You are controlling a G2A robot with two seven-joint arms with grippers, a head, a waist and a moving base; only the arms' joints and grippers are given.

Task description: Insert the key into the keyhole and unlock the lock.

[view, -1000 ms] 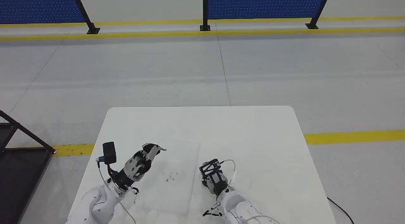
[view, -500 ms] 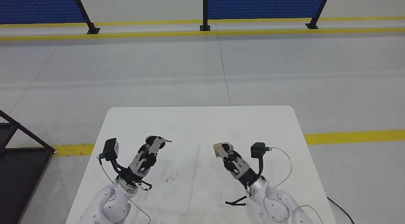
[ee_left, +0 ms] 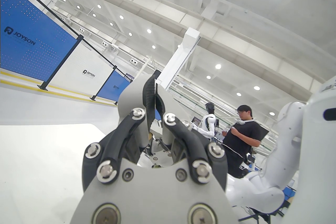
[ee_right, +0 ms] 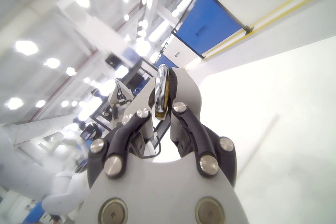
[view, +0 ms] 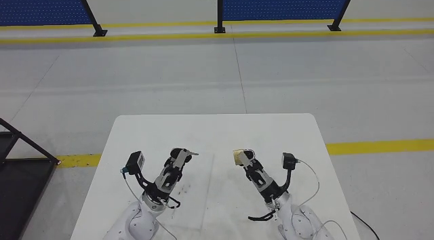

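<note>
In the top view, you'll find the lock point(view: 237, 155) at the tip of the right gripper point(view: 242, 160), held up above the white table point(view: 271, 128), a little right of the table's middle. It shows as a small brass-yellow block. Its shackle and keyhole are too small to make out here.

The left gripper point(view: 182, 154) is level with it and well apart, toward the table's left half. A thin grey sliver sticks out of its tip and points toward the lock. That is the key point(view: 192, 152), but you can't see its teeth or bow.

In the left wrist view, the left gripper point(ee_left: 153, 88) has its ribbed black pads point(ee_left: 148, 93) pressed flat against each other. The key between them is seen edge-on and you can hardly tell it from the pads. The gripper points up off the table point(ee_left: 39, 156), toward the hall.

In the right wrist view, the right gripper point(ee_right: 164, 79) is clamped on the lock point(ee_right: 160, 107). You see a brass body with a polished chrome shackle point(ee_right: 160, 78) that rises just past the fingertips. The grey fingers point(ee_right: 187, 89) cover both broad faces, so only a narrow edge of the body shows. The keyhole end is hidden on the side away from this camera, and you can't tell whether the shackle is latched.
</note>
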